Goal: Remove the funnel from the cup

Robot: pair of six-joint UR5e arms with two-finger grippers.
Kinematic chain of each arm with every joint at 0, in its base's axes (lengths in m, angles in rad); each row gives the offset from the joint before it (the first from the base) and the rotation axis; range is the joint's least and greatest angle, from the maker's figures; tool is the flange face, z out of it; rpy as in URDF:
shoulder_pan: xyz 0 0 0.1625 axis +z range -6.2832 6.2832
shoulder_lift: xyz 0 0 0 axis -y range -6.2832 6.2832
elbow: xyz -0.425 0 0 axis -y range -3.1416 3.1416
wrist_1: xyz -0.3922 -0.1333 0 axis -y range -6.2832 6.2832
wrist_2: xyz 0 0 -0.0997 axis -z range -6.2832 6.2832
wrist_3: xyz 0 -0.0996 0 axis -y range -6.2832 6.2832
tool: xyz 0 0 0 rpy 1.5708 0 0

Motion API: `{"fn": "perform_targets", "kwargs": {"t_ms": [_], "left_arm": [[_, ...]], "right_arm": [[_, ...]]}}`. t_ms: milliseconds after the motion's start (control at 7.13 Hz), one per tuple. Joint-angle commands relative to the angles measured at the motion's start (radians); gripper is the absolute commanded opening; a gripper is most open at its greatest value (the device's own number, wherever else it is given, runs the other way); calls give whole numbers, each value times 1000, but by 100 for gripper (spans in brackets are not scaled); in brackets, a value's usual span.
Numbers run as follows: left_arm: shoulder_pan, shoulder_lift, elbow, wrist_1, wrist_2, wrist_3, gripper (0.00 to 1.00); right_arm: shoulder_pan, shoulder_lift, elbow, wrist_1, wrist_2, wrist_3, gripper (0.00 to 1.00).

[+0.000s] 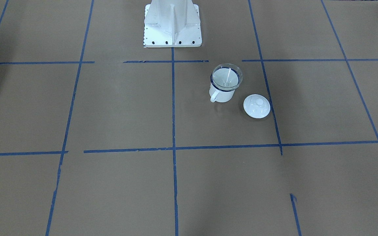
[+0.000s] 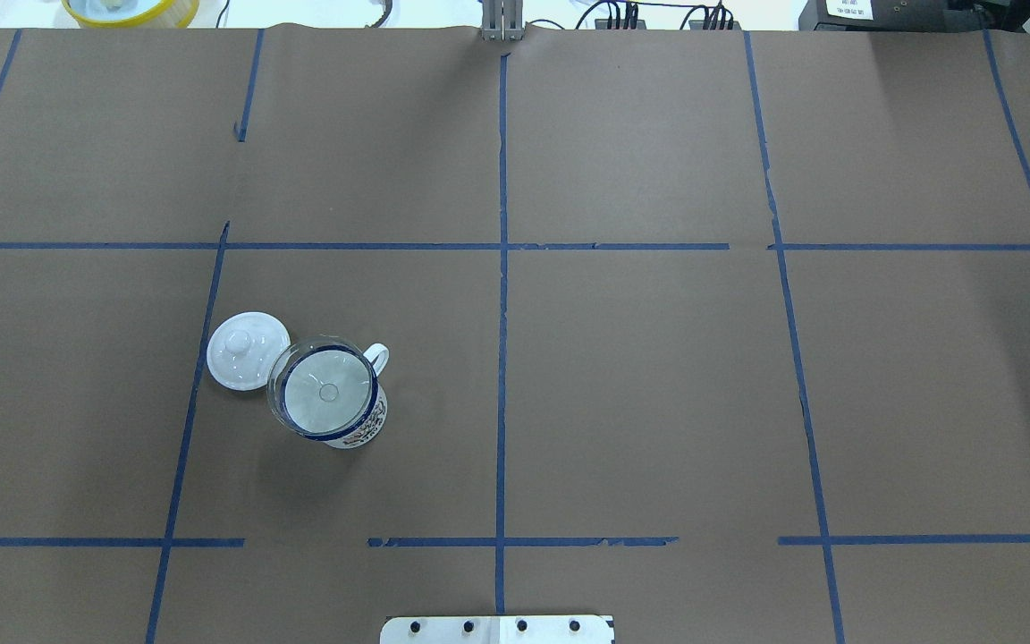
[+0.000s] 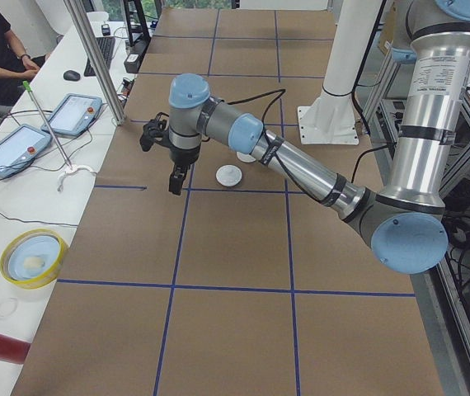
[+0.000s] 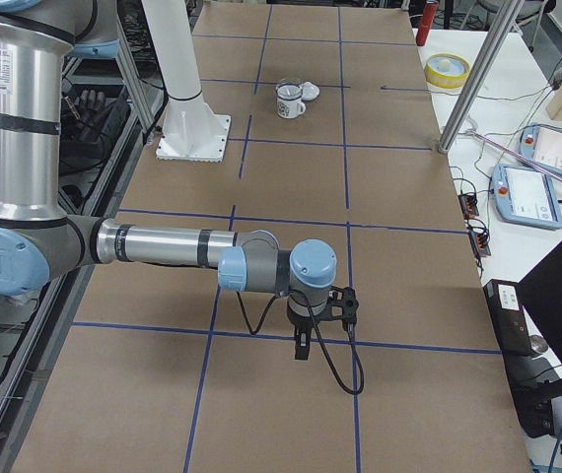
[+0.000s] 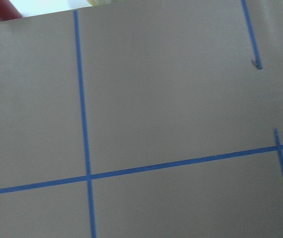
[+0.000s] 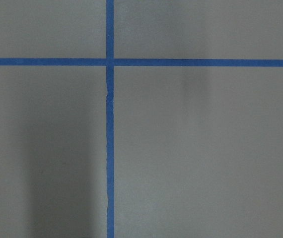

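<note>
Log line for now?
clear plastic funnel: seated in white blue-rimmed enamel mug | white knobbed lid: beside mug | left gripper, right gripper: away from mug

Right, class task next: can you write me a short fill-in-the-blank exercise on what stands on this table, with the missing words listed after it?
1. Seated in the mouth of the cup is a clear ____.
2. The cup is white, and its rim is dark ____.
3. The round white lid lies beside the cup with its knob facing ____.

Missing words: funnel; blue; up.
</note>
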Motion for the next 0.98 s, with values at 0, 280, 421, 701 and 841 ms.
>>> {"fn": "perform_targets", "kwargs": {"t_ms": [0, 280, 421, 701, 841], "left_arm": [[193, -66, -88, 2, 67, -249, 100], [394, -176, -99, 19, 149, -504, 100], [499, -277, -90, 112, 219, -618, 100], [621, -364, -29, 153, 247, -652, 100], [679, -402, -10, 151, 282, -700, 100]], "right_arm": [[0, -1, 1, 0, 0, 0, 100], [0, -1, 1, 0, 0, 0, 100], [0, -1, 1, 0, 0, 0, 100], [0, -1, 1, 0, 0, 0, 100], [0, -1, -1, 0, 0, 0, 100]]}}
